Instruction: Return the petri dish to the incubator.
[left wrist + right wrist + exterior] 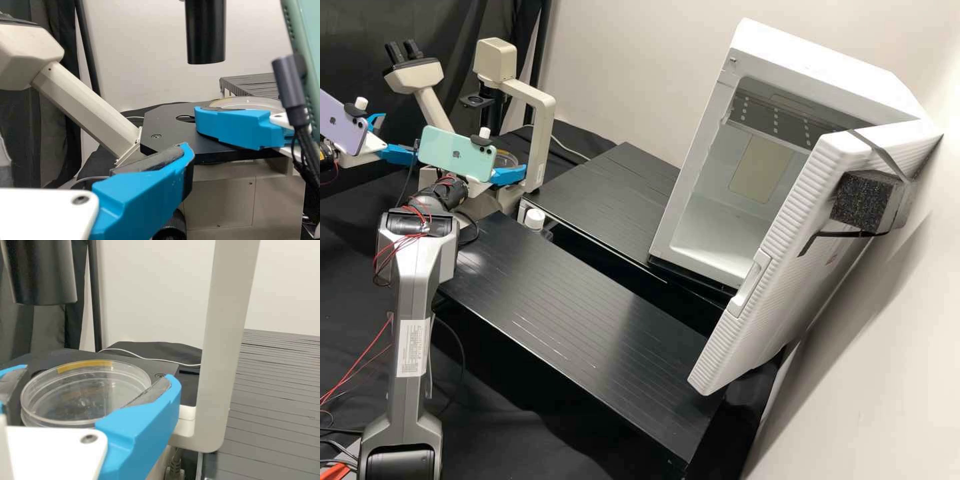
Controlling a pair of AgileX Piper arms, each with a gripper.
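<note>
Dish: we find the petri dish [82, 395] at the microscope [537, 133], over the black stage [167, 130] and below the black barrel [206, 35]. It is clear, lies level and carries a strip of yellow tape [85, 365] at its rim. We cannot tell whether its base touches the stage.

Right gripper [508, 175]: closed on the dish, one blue finger on each side, pads against the wall. The upright of the microscope stands just beside one finger.

Left gripper [398, 138]: fingers spread, nothing between them. We note it near the microscope, apart from the dish.

Incubator [827, 63]: door [780, 233] wide open, a perforated metal panel [773, 120] high inside. We see a dark foam block [863, 200] strapped to the outer face of the door. The dish is well apart from the chamber.

Bench: we record two black ribbed platforms between microscope and incubator, with a white-capped bottle [535, 219] near their microscope end. Each arm bears a phone, one mint green [457, 153], one lilac [340, 123].
</note>
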